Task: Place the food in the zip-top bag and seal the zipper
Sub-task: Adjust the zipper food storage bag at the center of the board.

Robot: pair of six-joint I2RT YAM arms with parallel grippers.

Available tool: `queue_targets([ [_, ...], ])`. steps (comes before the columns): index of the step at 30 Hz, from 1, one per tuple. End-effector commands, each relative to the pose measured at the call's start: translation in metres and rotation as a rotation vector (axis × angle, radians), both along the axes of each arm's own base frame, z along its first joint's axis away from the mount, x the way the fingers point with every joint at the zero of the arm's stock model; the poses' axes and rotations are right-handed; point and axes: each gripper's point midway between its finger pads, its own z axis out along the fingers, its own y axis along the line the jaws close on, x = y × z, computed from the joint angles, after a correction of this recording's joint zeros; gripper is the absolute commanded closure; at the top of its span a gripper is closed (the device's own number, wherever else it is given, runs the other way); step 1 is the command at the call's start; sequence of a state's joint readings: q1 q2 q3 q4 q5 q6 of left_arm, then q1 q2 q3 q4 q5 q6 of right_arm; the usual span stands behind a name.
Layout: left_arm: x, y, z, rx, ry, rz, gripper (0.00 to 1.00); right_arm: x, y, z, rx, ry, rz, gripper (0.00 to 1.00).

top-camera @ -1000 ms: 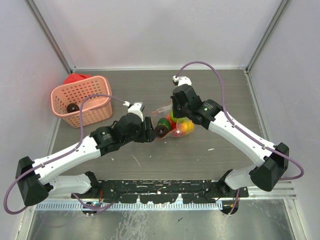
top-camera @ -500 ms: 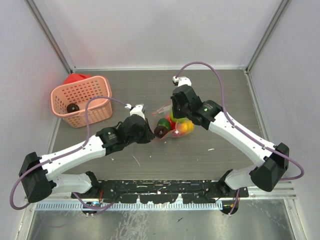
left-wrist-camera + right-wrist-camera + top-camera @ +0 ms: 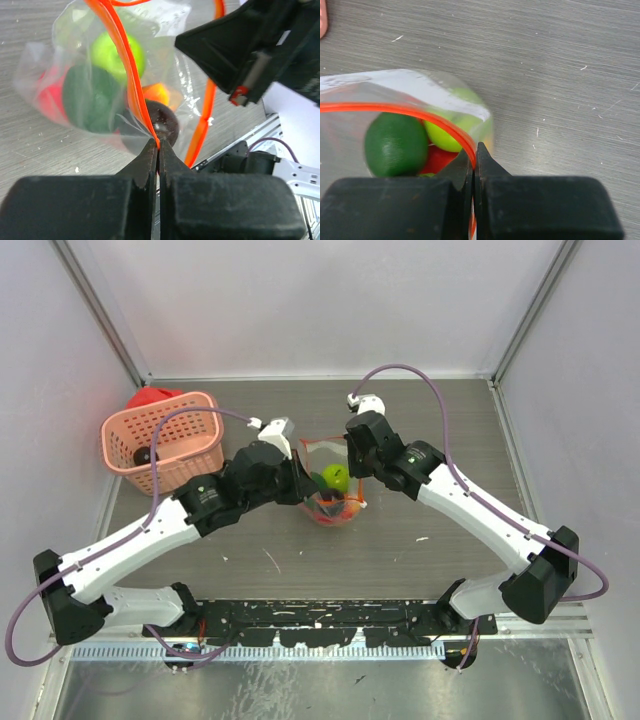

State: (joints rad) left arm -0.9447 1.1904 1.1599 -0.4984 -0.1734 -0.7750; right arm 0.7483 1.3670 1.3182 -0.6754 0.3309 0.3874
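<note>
Zip-top bag sits near the middle of the worktop, well right of the pink basket. It is clear and crinkly, with its mouth held up between the two arms. The left fingers are pressed together, pinching the red-orange zipper at the mouth's left end. The food shows through the plastic: a lime-green ball, a dark green piece, and red, orange and dark brown ones. The right fingers are likewise squeezed tight on the strip's right end.
</note>
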Motion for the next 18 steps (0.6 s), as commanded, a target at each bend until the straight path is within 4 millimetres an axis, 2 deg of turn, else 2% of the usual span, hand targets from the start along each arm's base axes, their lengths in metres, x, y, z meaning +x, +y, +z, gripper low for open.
queue_targets([
  [1,-0.001,0.0,0.035,-0.041,-0.035,-0.045,1.0,0.006,-0.012,0.026,-0.005,-0.073,-0.038,1.0],
  [6,0.005,0.01,0.037,-0.048,-0.014,-0.034,1.0,0.01,-0.025,0.01,-0.066,-0.045,-0.075,0.99],
  [13,0.007,0.02,0.007,0.017,0.071,-0.031,1.0,0.02,-0.037,-0.01,-0.108,-0.001,-0.105,0.99],
  [16,0.007,0.015,-0.001,0.019,0.097,-0.049,1.0,0.024,-0.032,-0.013,-0.105,0.015,-0.09,1.0],
  [18,0.009,0.01,0.001,0.011,0.099,-0.06,1.0,0.026,-0.023,-0.012,-0.081,0.022,-0.065,1.0],
])
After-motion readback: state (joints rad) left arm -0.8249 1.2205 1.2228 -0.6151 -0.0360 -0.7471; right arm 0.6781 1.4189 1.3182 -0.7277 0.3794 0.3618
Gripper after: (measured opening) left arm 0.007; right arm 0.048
